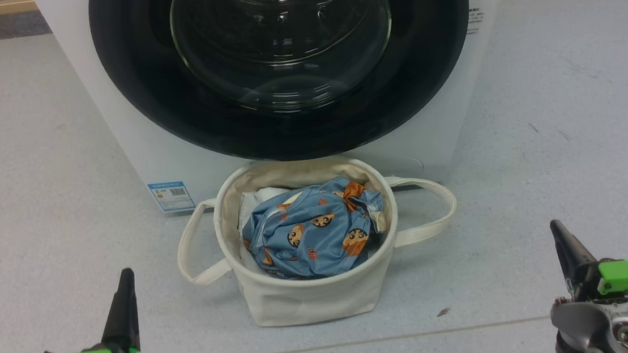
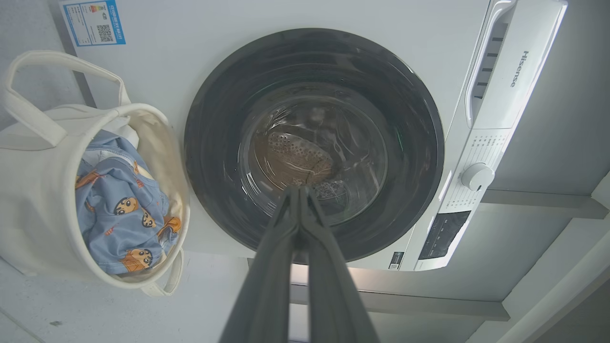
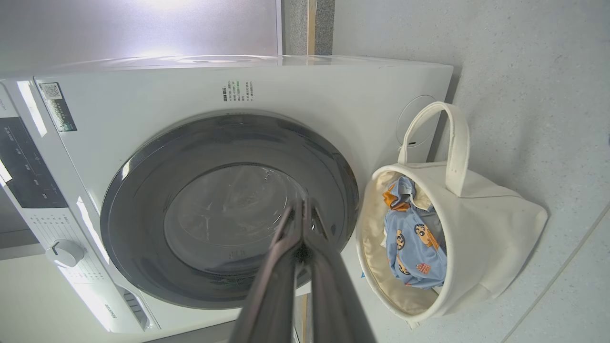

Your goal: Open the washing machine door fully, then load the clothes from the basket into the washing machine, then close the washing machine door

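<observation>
Glossy black-rimmed round glass door (image 1: 284, 59), shut, directly behind the cream canvas basket (image 1: 308, 302) holding blue printed clothes (image 1: 313, 233); left gripper (image 1: 126, 275) and right gripper (image 1: 556, 229), fingers pressed together, flank the basket's near side, the left one nearer.

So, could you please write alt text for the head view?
A cream basket of blue clothes stands on the floor before a white washer whose round black door is shut. The left hand and right hand, both shut, sit low at the corners, touching nothing.
</observation>
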